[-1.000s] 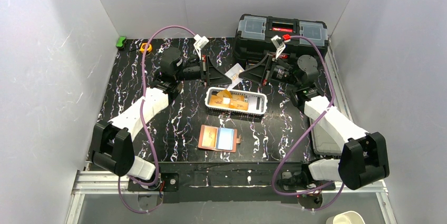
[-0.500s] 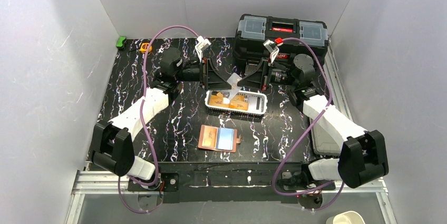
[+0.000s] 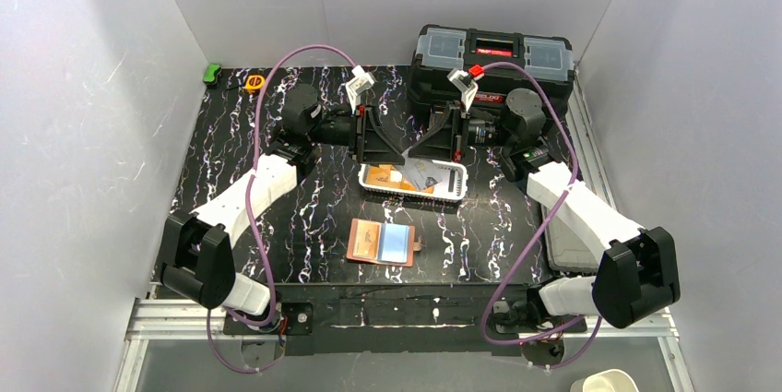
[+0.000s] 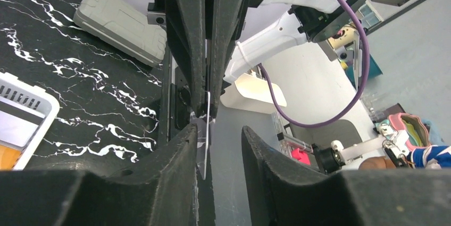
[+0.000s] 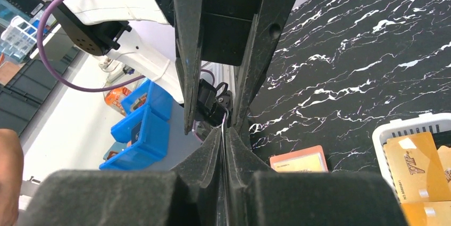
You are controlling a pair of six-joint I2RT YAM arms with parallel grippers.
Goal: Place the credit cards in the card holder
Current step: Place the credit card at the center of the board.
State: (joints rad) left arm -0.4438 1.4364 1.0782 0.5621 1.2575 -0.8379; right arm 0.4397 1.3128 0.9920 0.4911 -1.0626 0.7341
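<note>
While the right gripper (image 5: 225, 149) is clamped on one edge of a pale credit card (image 3: 421, 170) above the white basket (image 3: 458, 191), the left gripper (image 4: 218, 138) stands apart around the card's other edge. Thin, stiff, light and probably slick, the card is best pinched flat-on near an edge. The card holder (image 3: 364, 243) lies open on the counter (image 3: 313, 217), nearer the arm bases.

Table top (image 3: 231, 180): black with white marble-like veining, smooth, mild gloss. Basket (image 3: 458, 191): white moulded plastic, slotted walls. Orange cards (image 5: 415, 165): smooth plastic, low sheen. Pale card (image 3: 422, 172): thin plastic, semi-glossy. Card holder (image 3: 354, 243): leather-like, matt. Right gripper (image 5: 224, 135): matt black, finely grainy fingers. Toolbox (image 3: 493, 60): hard black plastic, clear lids. Arm shells (image 3: 244, 194): white, smooth.
</note>
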